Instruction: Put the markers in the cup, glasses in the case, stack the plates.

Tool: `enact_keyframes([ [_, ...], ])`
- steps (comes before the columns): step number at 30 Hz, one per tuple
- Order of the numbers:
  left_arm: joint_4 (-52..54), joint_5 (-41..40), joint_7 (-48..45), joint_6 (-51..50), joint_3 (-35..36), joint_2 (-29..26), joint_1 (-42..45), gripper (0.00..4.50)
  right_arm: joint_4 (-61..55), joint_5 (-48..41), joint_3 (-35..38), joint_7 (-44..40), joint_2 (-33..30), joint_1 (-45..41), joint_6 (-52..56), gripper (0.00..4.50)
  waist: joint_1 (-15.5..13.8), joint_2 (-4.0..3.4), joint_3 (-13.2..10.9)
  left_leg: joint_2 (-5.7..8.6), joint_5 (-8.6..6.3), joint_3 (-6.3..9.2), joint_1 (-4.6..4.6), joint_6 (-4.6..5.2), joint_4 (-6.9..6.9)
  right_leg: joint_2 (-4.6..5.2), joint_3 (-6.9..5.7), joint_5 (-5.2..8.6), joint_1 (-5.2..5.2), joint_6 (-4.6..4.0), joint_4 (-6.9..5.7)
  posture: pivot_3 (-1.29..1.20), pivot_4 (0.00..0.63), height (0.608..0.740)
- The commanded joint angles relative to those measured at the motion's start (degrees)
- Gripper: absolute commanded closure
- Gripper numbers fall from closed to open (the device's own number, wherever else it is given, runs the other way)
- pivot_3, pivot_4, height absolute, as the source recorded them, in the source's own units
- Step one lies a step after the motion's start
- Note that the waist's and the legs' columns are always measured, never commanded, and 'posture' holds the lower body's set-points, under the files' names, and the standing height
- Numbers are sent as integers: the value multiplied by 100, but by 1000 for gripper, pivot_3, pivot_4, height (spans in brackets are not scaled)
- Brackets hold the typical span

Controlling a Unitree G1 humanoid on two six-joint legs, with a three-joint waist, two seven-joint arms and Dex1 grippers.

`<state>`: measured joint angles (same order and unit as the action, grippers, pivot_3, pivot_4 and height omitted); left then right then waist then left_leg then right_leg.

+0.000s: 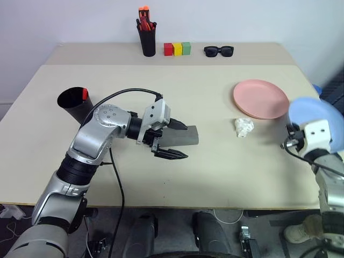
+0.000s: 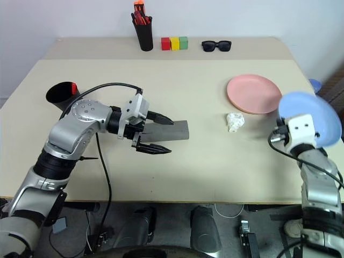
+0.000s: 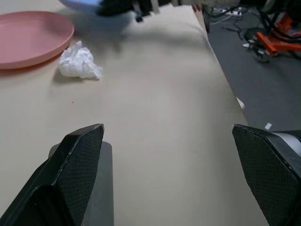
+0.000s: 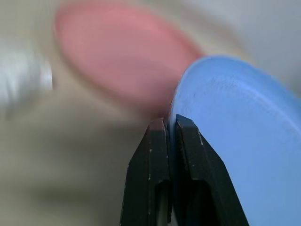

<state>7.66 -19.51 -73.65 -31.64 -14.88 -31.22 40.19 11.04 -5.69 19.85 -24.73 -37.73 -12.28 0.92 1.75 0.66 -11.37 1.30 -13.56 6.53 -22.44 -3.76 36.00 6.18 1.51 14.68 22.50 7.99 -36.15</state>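
Note:
My left gripper [image 1: 184, 142] stands open over the middle of the table, its fingers on either side of the near end of the grey case [image 1: 191, 136], which lies shut. The glasses are in view. The black cup [image 1: 74, 103] stands tilted at the left, with the red-orange end of a marker [image 1: 85, 94] poking out. At the right edge my right gripper [image 4: 170, 123] is shut on the rim of the light blue plate [image 1: 318, 120], held tilted above the table. The pink plate [image 1: 260, 98] lies flat just left of it.
A crumpled white paper [image 1: 244, 127] lies near the pink plate. Along the back stand a black holder of orange-capped markers [image 1: 146, 37], three coloured blocks [image 1: 177, 49] and black sunglasses [image 1: 218, 51]. The table's right edge [image 3: 221, 61] drops to the floor.

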Motion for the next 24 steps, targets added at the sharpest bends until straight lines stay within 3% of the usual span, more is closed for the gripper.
enact_keyframes([
  [1,190,-90,112,46,59,6,-13,0,60,135,-301,-76,-130,-712,-307,4490,34,1,0,0,0,0,0,0,0,0,0,0,0,0,1,0,150,740],
  [8,408,-161,411,-117,170,-39,-138,0,1995,456,-1213,-640,33,-2217,-1115,4490,64,3,-2,1,0,1,-3,0,-1,0,-1,0,0,1,4,0,150,740],
  [15,719,-296,716,-313,286,-188,-346,0,3341,514,-1487,-934,79,-2858,-1786,4490,78,0,-4,1,0,1,-6,0,-4,0,0,0,6,1,3,0,150,740],
  [16,759,-317,754,-351,307,-213,-381,0,3432,487,-1488,-1004,86,-2905,-1811,3837,80,1,-4,1,0,1,-5,0,-4,0,0,0,6,1,3,0,150,740],
  [17,789,-332,787,-375,321,-235,-408,0,3504,469,-1489,-1063,90,-2941,-1836,3616,85,0,-4,1,0,2,-5,0,-4,0,0,0,6,1,2,0,150,740],
  [22,846,-398,871,-418,313,-290,-464,0,3618,487,-1457,-1038,94,-3014,-1998,1115,82,0,-4,1,0,2,-4,-1,-3,0,0,0,5,1,0,0,150,740],
  [24,847,-410,893,-421,295,-293,-468,0,3482,386,-1366,-995,105,-2969,-1948,1115,81,0,-4,1,0,1,-4,-1,-2,0,0,0,5,1,1,0,150,740],
])
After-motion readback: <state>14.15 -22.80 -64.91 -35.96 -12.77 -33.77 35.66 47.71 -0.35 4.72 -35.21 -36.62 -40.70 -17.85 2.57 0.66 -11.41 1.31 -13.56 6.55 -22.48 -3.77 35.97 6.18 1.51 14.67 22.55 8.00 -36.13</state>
